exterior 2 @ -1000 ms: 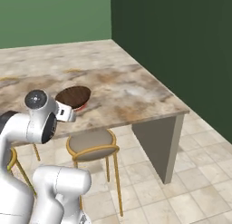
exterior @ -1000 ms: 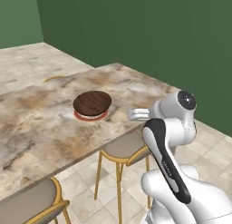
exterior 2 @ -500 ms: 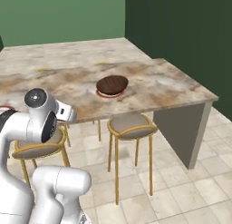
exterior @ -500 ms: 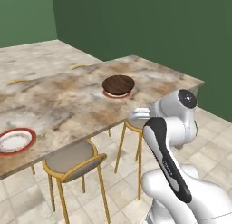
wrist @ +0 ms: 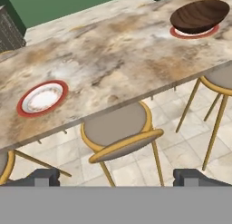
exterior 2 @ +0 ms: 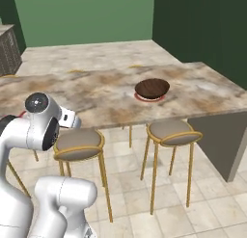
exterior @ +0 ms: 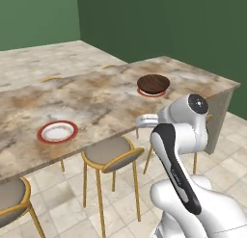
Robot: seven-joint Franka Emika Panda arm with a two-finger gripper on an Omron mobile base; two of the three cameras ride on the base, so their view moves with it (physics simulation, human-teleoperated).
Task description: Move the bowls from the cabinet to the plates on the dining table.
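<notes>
The dining table runs long across the left base view, its marbled beige-brown top bare except for two place settings.

The dark brown bowl sits on a red-rimmed plate towards the table's right end, nearer the front long edge than the far one. Only a thin crescent of that plate shows from under the bowl. In the right base view the same bowl rests on its plate well in from the table's right end.

The second plate lies empty close to the front edge, well apart from the bowl and further along towards the table's left end. The hand view shows it near the front edge at the left, with the brown bowl far off at the upper right.

Round stools with yellow legs and grey-brown seats stand along the front edge. One stool is tucked partly under the edge between the two plates, and another stands below the bowl's end of the table.

The gripper hangs off the table, above the tiled floor in front of the stools. Its two dark fingertips stand wide apart with nothing between them, and it touches nothing. The white arm rises folded in front of the table.
</notes>
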